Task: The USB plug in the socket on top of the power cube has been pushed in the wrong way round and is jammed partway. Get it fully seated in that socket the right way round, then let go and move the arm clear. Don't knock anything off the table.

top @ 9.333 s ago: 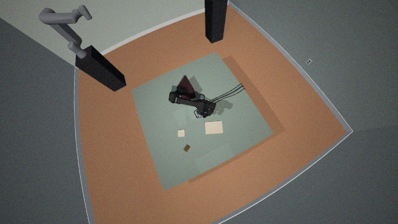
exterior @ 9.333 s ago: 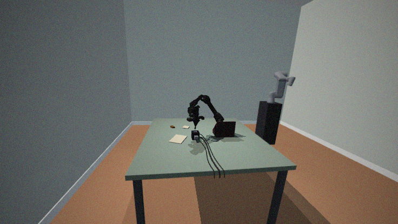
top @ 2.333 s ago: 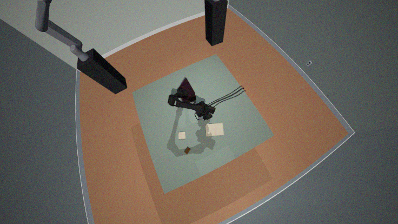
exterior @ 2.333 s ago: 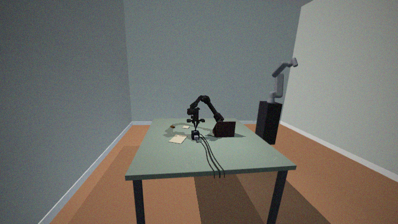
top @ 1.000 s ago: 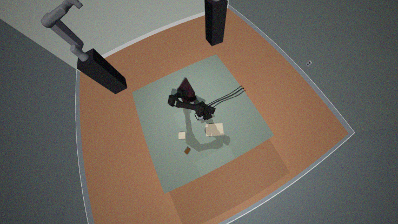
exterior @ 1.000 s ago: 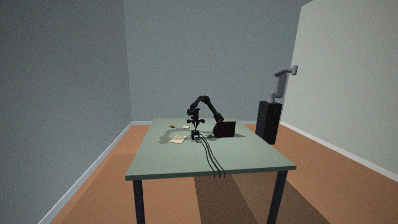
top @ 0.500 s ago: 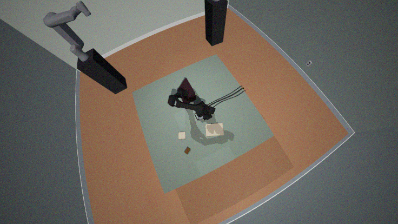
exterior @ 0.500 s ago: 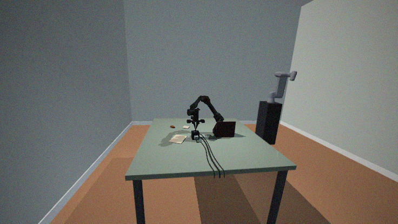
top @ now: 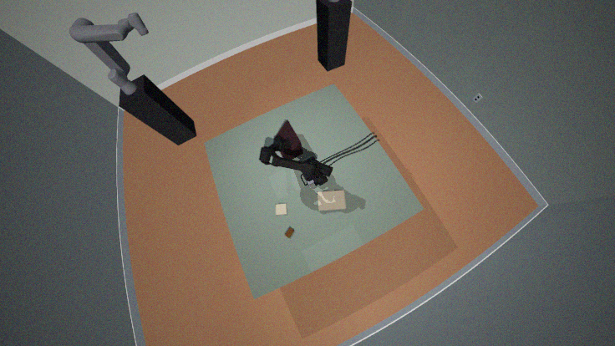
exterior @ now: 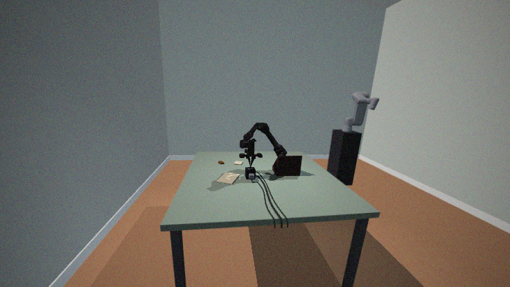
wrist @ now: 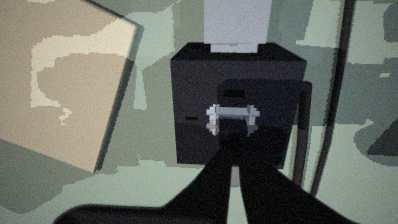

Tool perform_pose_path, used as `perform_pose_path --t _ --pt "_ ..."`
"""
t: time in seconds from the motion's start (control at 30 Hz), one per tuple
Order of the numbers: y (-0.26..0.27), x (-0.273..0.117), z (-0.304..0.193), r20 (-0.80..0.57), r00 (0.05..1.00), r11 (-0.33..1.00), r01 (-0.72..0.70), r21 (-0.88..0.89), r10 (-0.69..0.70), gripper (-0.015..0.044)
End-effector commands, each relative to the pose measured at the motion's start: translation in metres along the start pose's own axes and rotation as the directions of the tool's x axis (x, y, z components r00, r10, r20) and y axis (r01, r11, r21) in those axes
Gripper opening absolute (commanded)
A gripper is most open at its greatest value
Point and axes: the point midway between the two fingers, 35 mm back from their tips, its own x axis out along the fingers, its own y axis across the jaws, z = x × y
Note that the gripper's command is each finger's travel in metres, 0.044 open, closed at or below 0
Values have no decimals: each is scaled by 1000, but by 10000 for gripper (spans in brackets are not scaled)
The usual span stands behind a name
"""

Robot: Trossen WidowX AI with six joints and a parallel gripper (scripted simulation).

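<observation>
The black power cube [wrist: 197, 145] [exterior: 247, 173] stands on the table, its top facing the wrist camera. My gripper [wrist: 234, 153] [exterior: 250, 166] points down over it, shut on the dark USB plug [wrist: 234, 126]. A bright silvery outline shows around the plug on three sides, near the middle of the cube's top. The fingers hide the plug's near part. Its depth in the socket and which way round it is cannot be told. A dark slot [wrist: 234, 93] lies just beyond the plug, and a smaller slot [wrist: 191, 118] lies to the left.
A pale block [wrist: 237, 22] adjoins the cube's far side. Black cables [wrist: 336, 90] [exterior: 268, 200] run beside the cube to the table edge. A flat beige box [top: 337, 202] [exterior: 228, 178] [wrist: 75, 85], a cream square [top: 281, 209] [exterior: 238, 163], a brown block [top: 289, 232] [exterior: 221, 162] and a dark red panel [exterior: 290, 166] are on the table.
</observation>
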Motion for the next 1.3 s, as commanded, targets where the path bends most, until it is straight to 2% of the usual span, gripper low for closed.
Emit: perform_pose_path --t 0.0,1.27 --pt "0 1 1 3 1000 1000 -1 -5 1 0" --pt "0 5 1 3 1000 1000 -1 -5 1 0"
